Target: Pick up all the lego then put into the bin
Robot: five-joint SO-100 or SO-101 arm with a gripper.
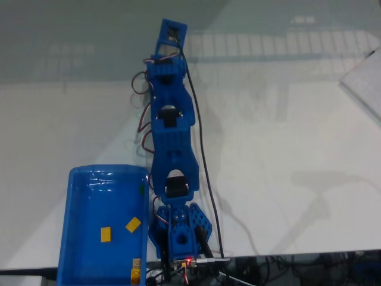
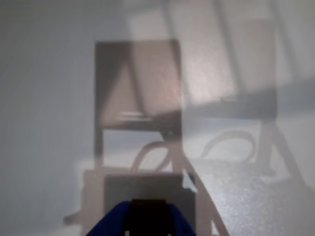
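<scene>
Lengthwise up-down in the fixed view, blue bin, at least three yellow lego inside, tilted, gripper state unclear.

no readable text, no labels, no numbers anywhere

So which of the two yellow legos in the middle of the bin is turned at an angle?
The yellow lego nearer the arm's base sits rotated like a diamond. The other yellow lego, to its left in the fixed view, lies squarer to the bin walls.

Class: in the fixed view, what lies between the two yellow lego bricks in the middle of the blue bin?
Nothing: in the fixed view, bare blue bin floor separates the left yellow lego from the right yellow lego.
</scene>
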